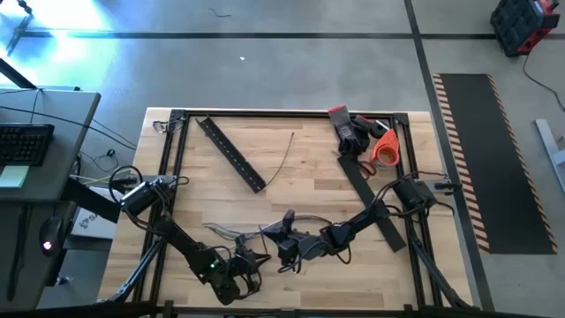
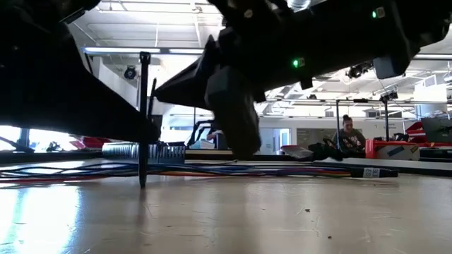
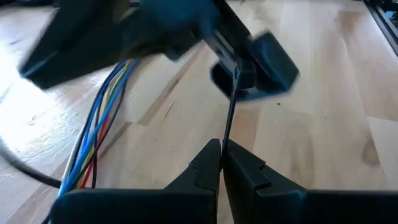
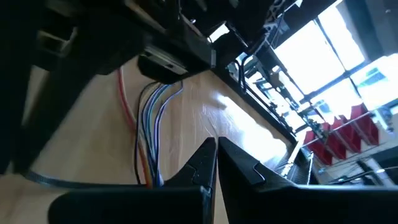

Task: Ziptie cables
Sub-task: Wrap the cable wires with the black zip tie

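The cables (image 3: 99, 134) are a bundle of thin wires, blue, yellow and red, lying flat on the wooden table; they also show in the high view (image 1: 222, 231) and the right wrist view (image 4: 152, 121). A thin black ziptie (image 2: 143, 120) stands upright near the table's near edge. My left gripper (image 3: 221, 149) is shut on it, just right of the cables. My right gripper (image 4: 216, 146) is shut, with nothing visible between its fingertips. It hovers close behind the ziptie (image 3: 252, 62), facing the left gripper (image 1: 258, 257). Whether it touches the ziptie, I cannot tell. My left gripper pinches the ziptie's thin strap (image 3: 225, 134) between its two fingertips, with the fingers lying across the strap. The strap stands upright, its upper part (image 3: 233, 81) rising past the fingertips. Its lower end (image 2: 143, 182) reaches down to the table.
A flat black perforated bar (image 1: 231, 152) lies slanting on the far left of the table, and a single thin wire (image 1: 282, 159) lies beside it. A second black bar (image 1: 371, 199) lies under the right arm. Scissors and orange tape (image 1: 381, 148) sit in the far right corner. A person (image 2: 348, 134) sits in the room behind.
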Controlling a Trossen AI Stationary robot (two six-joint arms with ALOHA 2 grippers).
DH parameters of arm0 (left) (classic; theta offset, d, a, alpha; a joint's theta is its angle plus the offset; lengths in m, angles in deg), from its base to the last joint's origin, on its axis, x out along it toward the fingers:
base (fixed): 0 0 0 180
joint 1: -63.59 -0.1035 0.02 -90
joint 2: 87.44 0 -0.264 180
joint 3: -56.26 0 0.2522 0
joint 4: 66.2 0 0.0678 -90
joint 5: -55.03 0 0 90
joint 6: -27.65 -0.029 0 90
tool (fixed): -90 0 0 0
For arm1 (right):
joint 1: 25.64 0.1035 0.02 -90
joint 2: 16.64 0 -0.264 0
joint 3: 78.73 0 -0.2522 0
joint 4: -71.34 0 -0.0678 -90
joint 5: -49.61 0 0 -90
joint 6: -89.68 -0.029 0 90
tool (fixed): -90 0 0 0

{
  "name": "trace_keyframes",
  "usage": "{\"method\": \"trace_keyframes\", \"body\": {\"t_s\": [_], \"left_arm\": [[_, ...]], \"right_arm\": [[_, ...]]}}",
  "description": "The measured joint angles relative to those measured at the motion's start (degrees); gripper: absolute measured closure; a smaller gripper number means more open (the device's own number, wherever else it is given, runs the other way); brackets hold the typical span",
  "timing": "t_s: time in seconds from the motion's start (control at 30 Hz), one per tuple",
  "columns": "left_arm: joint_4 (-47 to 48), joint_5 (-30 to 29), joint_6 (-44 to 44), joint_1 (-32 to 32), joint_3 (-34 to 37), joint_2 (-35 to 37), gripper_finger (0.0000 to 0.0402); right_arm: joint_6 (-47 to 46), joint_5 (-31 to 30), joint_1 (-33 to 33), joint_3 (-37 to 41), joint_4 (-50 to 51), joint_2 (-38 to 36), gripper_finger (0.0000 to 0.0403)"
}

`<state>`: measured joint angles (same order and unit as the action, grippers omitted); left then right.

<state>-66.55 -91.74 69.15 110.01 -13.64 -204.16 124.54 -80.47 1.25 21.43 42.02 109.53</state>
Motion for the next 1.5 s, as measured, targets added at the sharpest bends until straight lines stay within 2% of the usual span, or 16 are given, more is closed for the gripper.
{"method": "trace_keyframes", "body": {"t_s": [0.1, 0.27, 0.37, 0.5, 0.57, 0.63, 0.7, 0.77, 0.83, 1.03, 1.2, 1.37, 1.5], "left_arm": [[-4.99, 0.58, 0.41, -0.05, 2.7, 0.0, 0.0402], [-31.08, 2.17, -1.54, 0.1, 13.95, 0.0, 0.0402], [-41.56, 3.35, -5.11, 0.08, 17.38, 0.0, 0.0401], [-42.91, 4.34, -7.57, 0.08, 17.62, 0.0, 0.0401], [-42.43, 5.65, -7.13, 0.08, 17.6, 0.0, 0.0402], [-42.03, 6.69, -7.07, 0.1, 17.57, 0.0, 0.0402], [-41.76, 7.55, -7.59, 0.1, 17.57, 0.0, 0.0402], [-41.07, 8.45, -7.65, 0.1, 17.56, 0.0, 0.0402], [-40.27, 8.99, -7.65, 0.08, 17.55, 0.0, 0.0402], [-39.59, 9.53, -7.59, 0.01, 17.53, 0.0, 0.0402], [-39.13, 9.52, -7.31, -0.01, 17.53, -0.01, 0.0402], [-39.03, 9.35, -7.28, -0.14, 17.53, -0.02, 0.0402], [-39.03, 9.31, -7.51, -0.18, 17.53, -0.04, 0.0402]], "right_arm": [[2.29, -2.01, 0.74, -1.67, 0.1, 1.97, 0.0403], [1.33, -1.92, 0.66, -2.15, -0.01, 2.51, 0.0403], [0.8, -2.75, 0.47, -2.15, -0.03, 2.53, 0.0403], [-5.29, -6.21, -1.1, -2.15, 0.95, 2.46, 0.0403], [-11.14, -5.59, -3.13, -2.15, 3.85, 1.81, 0.0401], [-18.74, -0.27, -5.63, -2.15, 7.51, 0.58, 0.0394], [-27.73, 7.97, -8.7, -2.17, 11.01, -0.39, 0.0376], [-35.32, 16.58, -11.9, -2.17, 13.13, -0.41, 0.0352], [-40.75, 21.91, -14.76, -2.15, 15.2, -0.02, 0.0322], [-46.92, 26.37, -19.25, -2.12, 20.22, 0.15, 0.0225], [-48.98, 35.97, -21.37, -2.12, 19.62, 0.15, 0.0163], [-48.96, 41.16, -22.38, -2.12, 17.77, 0.15, 0.015], [-47.67, 42.96, -22.4, -2.12, 17.02, 0.36, 0.0178]]}}
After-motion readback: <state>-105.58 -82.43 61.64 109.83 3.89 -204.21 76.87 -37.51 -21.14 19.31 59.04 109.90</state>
